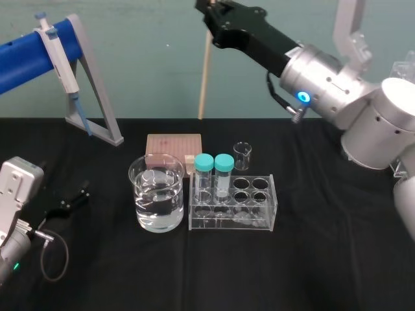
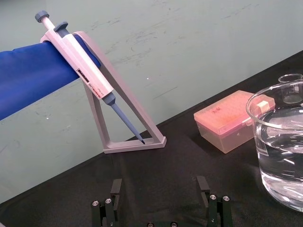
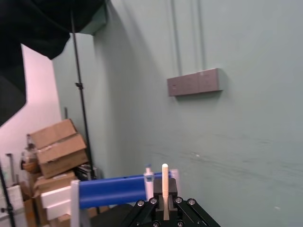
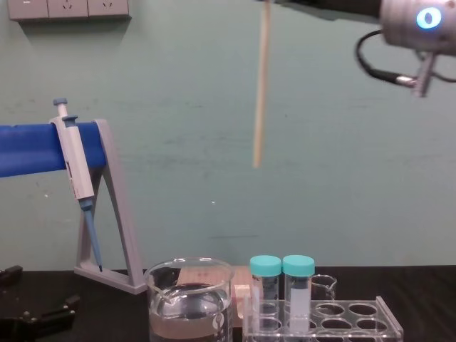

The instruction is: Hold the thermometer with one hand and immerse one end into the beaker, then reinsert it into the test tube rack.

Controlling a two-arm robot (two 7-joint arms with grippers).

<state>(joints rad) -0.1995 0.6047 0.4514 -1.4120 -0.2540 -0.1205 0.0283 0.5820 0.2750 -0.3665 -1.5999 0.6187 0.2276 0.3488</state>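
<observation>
My right gripper is raised high over the back of the table, shut on the upper end of the thermometer, a thin cream rod that hangs nearly upright. In the chest view the thermometer ends far above the beaker and the test tube rack. The right wrist view shows the rod clamped between the fingers. The beaker holds water and stands just left of the clear rack. My left gripper rests low at the table's left, open and holding nothing.
A grey angled stand with a blue bar carries a pipette at the back left. A pink tip box and a small glass beaker sit behind the rack. Two teal-capped tubes stand in the rack's left holes.
</observation>
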